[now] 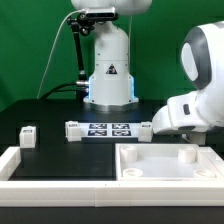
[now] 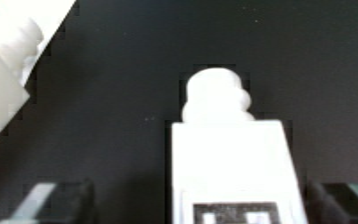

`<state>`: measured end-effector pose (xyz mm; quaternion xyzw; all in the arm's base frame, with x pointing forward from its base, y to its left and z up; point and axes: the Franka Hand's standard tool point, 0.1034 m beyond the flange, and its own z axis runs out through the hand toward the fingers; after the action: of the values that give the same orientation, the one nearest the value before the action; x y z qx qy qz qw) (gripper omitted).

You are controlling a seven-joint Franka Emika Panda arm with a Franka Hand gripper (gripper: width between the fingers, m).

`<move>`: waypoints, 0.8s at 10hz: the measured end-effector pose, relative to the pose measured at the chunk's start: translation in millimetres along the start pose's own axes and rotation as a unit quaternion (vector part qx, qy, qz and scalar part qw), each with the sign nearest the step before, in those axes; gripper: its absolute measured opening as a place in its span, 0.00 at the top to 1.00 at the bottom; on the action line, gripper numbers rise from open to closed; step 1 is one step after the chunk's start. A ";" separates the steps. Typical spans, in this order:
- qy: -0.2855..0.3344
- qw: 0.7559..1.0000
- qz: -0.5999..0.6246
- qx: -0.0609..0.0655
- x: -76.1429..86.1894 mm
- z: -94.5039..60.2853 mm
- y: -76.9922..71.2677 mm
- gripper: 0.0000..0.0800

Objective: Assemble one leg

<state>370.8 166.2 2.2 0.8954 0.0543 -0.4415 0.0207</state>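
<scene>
leg, white tagged post, peg end forward, sits between spread gripper fingers, neither touching; off-centre, close to the right finger, for a side grasp

A plain green backdrop fills the upper part of the exterior view, evenly lit. Below it a matte black tabletop spans the middle of the frame under soft light. A white raised rail crosses the lower left. In the wrist view the tabletop is dark and blurred.
</scene>
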 end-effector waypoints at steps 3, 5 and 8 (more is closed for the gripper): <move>0.000 1.000 0.000 0.000 0.0 0.0 0.0 0.64; 0.000 1.000 0.000 0.000 0.0 0.0 0.0 0.64; 0.000 1.000 -0.001 0.001 0.1 -0.5 1.3 0.64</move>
<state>371.5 165.0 2.4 0.8955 0.0549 -0.4412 0.0198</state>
